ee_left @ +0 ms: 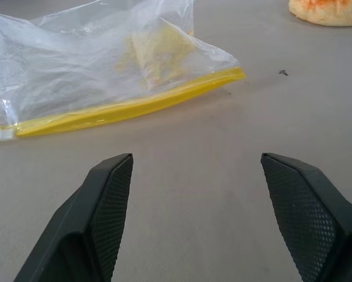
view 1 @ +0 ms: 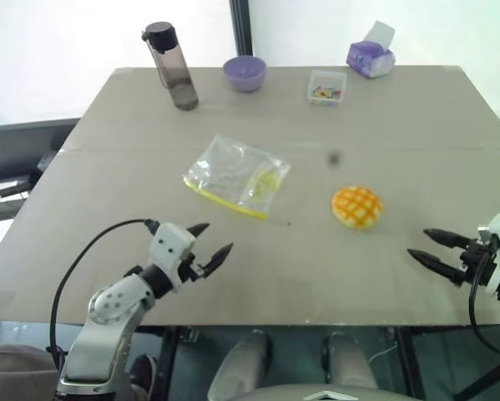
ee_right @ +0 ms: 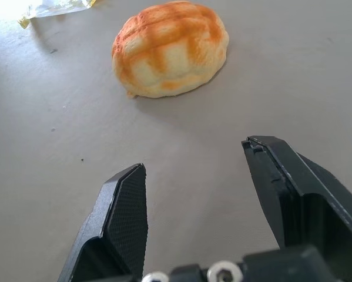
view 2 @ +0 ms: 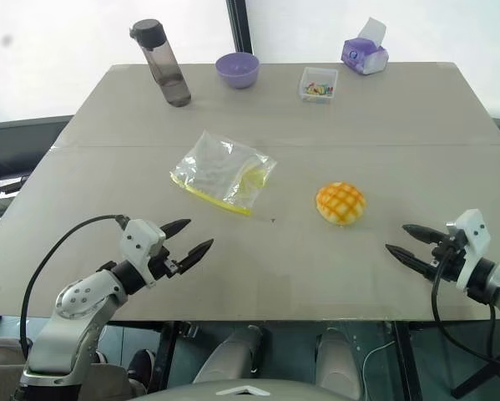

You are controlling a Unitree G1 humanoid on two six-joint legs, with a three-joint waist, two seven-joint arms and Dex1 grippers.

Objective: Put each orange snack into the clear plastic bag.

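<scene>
Both grippers hover low over the counter (view 1: 416,117) with fingers spread wide, grasping nothing: left gripper (view 1: 210,243) just short of the clear plastic bag (view 1: 235,176), right gripper (view 1: 431,248) near the orange snack (view 1: 356,206), which lies apart from the bag.

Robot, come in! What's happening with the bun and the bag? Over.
Left tool and right tool open, empty. Round orange criss-cross bun on table, outside flat clear plastic bag. Nothing between them.
</scene>
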